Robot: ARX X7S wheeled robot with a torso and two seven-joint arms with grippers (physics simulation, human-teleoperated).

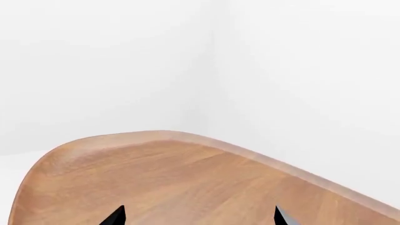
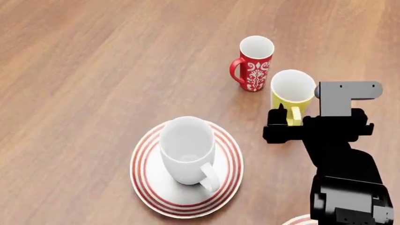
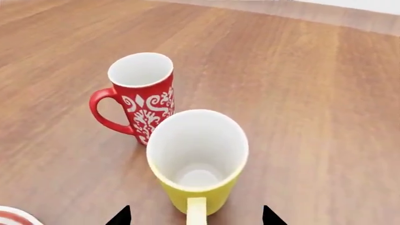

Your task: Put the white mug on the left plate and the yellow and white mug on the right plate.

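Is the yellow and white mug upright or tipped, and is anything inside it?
Upright and empty: the yellow and white mug stands on the table with its mouth up, bare white bottom showing, handle toward the right tool.

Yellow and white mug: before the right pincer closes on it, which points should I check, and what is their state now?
1. Right pincer open: ok, its tips stand apart.
2. Yellow and white mug upright: ok.
3. Mug handle lies between the tips: ok.
4. Red mug is apart from it: cannot tell, they overlap in both views.
5. White mug stands on left plate: ok.
6. Right plate is free: cannot tell, only its edge shows.
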